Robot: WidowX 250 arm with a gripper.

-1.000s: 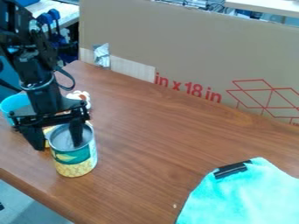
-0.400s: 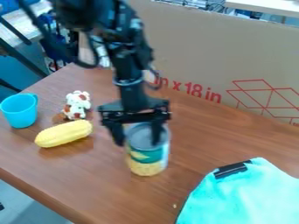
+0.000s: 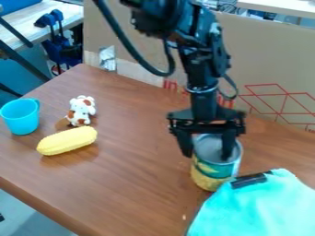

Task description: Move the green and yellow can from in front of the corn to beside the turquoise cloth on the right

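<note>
I have my black two-finger end effector (image 3: 207, 156) low over the table (image 3: 129, 184), its fingers pointing down and standing apart. Between and beneath them is an upright metal can (image 3: 212, 174) with a silvery top and a green and yellow label. One finger hangs beside the can's outer wall, on the left as the camera sees it; the other reaches down over the top, inside the rim's outline. I cannot tell how firmly either one presses on the metal.

In front of my end effector, toward the camera and a little to the right, a bright turquoise cloth (image 3: 265, 207) lies on the table. The black strip (image 3: 251, 179) at its upper edge is right by the can's lower side, and the cloth partly covers the view of the can's base.

Well apart from my end effector, on the left in the view, lies a yellow toy corn cob (image 3: 67, 140). Behind the cob stands a small white toy animal (image 3: 80, 110) with brown patches, and farther left is a light blue cup (image 3: 20, 120) with a handle. Behind my end effector, a large brown cardboard panel (image 3: 277, 55) with red print stands along the table's far side.
</note>
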